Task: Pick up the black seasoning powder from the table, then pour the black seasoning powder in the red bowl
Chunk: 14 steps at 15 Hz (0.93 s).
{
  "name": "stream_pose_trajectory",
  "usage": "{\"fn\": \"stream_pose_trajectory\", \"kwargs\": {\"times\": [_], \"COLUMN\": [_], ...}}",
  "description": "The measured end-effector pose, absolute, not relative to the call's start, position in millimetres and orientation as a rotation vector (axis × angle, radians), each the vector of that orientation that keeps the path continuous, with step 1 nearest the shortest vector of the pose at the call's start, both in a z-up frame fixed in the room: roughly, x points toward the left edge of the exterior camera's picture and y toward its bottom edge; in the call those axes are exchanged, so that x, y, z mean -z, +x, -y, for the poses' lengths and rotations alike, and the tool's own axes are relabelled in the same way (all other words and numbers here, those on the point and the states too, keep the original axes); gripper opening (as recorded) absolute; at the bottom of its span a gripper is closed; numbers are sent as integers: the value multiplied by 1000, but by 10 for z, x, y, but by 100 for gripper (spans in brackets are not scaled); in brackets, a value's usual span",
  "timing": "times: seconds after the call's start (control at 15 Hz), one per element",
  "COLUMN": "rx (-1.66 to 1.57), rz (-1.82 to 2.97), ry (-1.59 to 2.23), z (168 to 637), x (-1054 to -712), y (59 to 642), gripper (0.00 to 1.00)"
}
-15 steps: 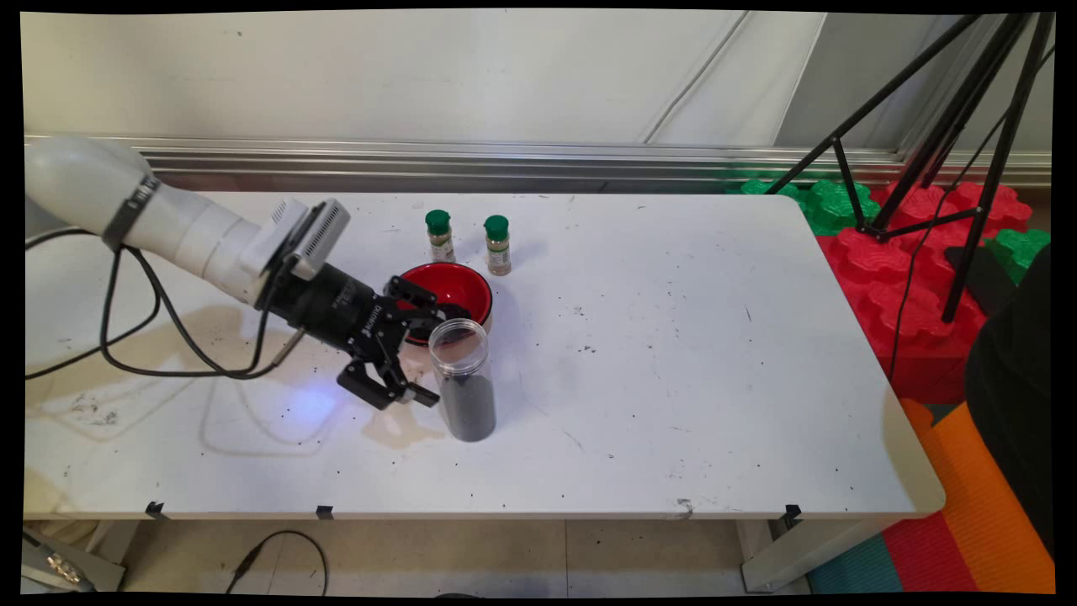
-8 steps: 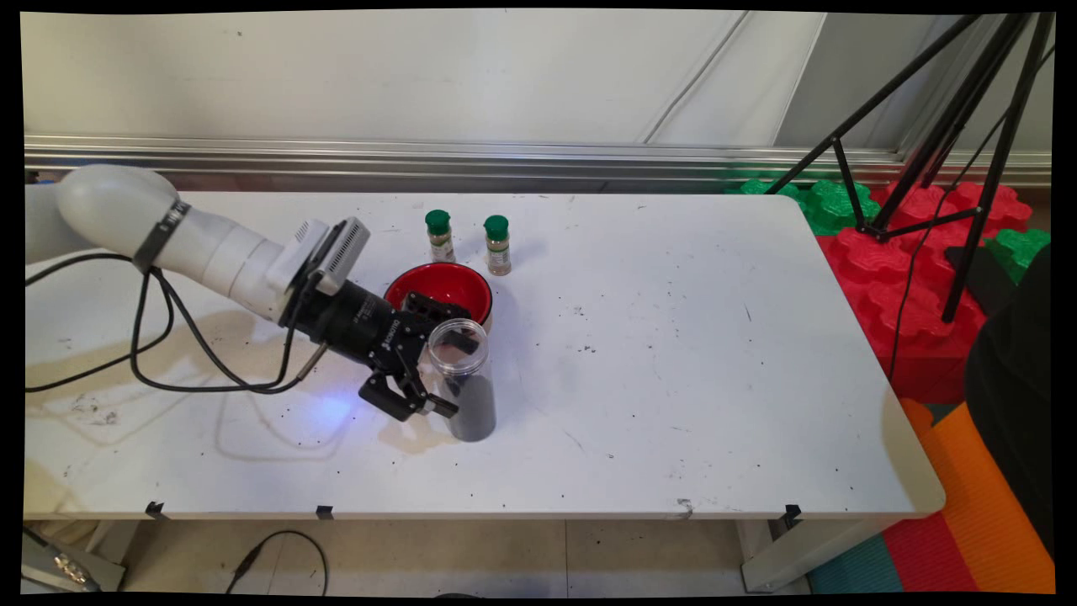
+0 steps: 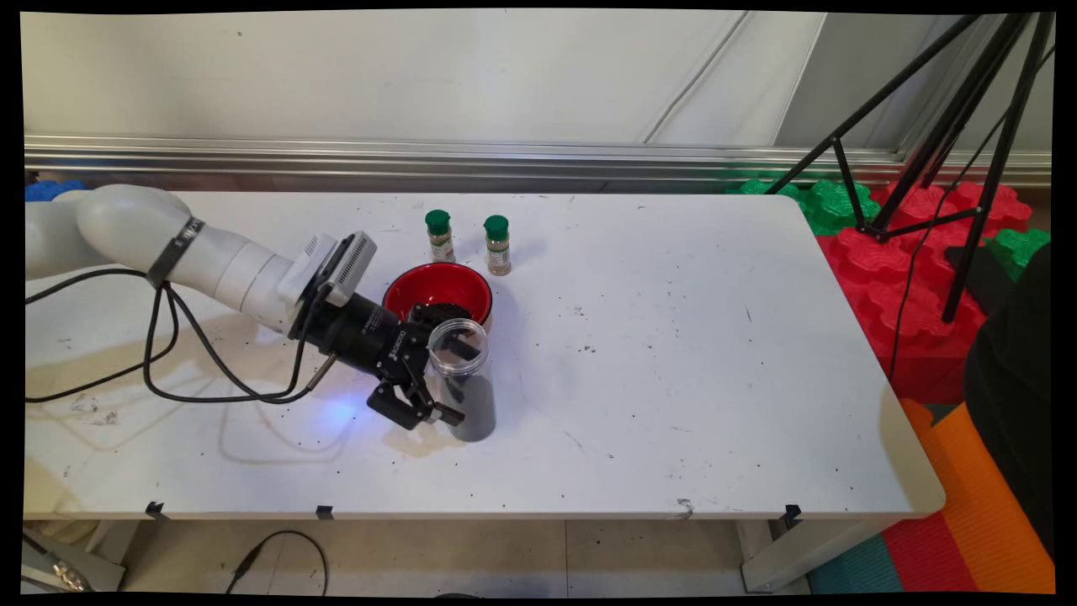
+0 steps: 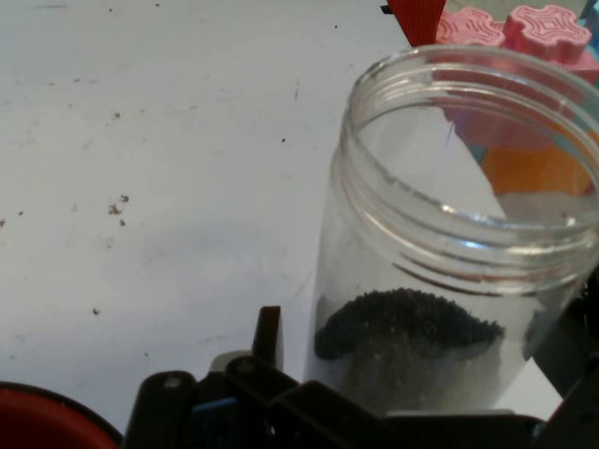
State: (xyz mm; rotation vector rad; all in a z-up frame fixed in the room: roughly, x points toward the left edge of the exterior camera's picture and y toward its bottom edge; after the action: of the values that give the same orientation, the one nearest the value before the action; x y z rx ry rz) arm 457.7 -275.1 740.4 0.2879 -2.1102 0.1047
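A clear lidless plastic jar (image 3: 461, 379) stands upright on the white table (image 3: 673, 379), about half full of dark grains. My gripper (image 3: 457, 380) is open, with one finger on the jar's near side and the other behind it, showing through the plastic. In the hand view the jar (image 4: 449, 281) fills the right half. The left fingertip (image 4: 269, 335) stands a little apart from the jar's wall. A red bowl (image 3: 437, 289) with a black rim and a pale outside sits just behind the jar and the hand; its rim (image 4: 42, 421) shows at the bottom left.
Two small spice bottles with green caps (image 3: 439, 236) (image 3: 497, 244) stand behind the bowl. Black cables (image 3: 168, 362) trail from the arm over the table's left part. A black tripod (image 3: 942, 160) and red and green foam blocks (image 3: 909, 278) are off the table's right end.
The arm has moved right and slightly down. The open fingers, which were left of the jar, now straddle it. The jar has not moved.
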Motion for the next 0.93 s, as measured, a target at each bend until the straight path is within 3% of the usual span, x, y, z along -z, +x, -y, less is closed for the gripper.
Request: {"fn": "stream_pose_trajectory", "kwargs": {"times": [0.47,0.53,0.93], "rx": [-104,-105,-102], "rz": [2092,2088,2077], "ry": [300,301,303], "z": [2772,2777,2784], "x": [-7340,-7337,-7319], "y": [4568,4567,4569], "gripper": [100,0,0]}}
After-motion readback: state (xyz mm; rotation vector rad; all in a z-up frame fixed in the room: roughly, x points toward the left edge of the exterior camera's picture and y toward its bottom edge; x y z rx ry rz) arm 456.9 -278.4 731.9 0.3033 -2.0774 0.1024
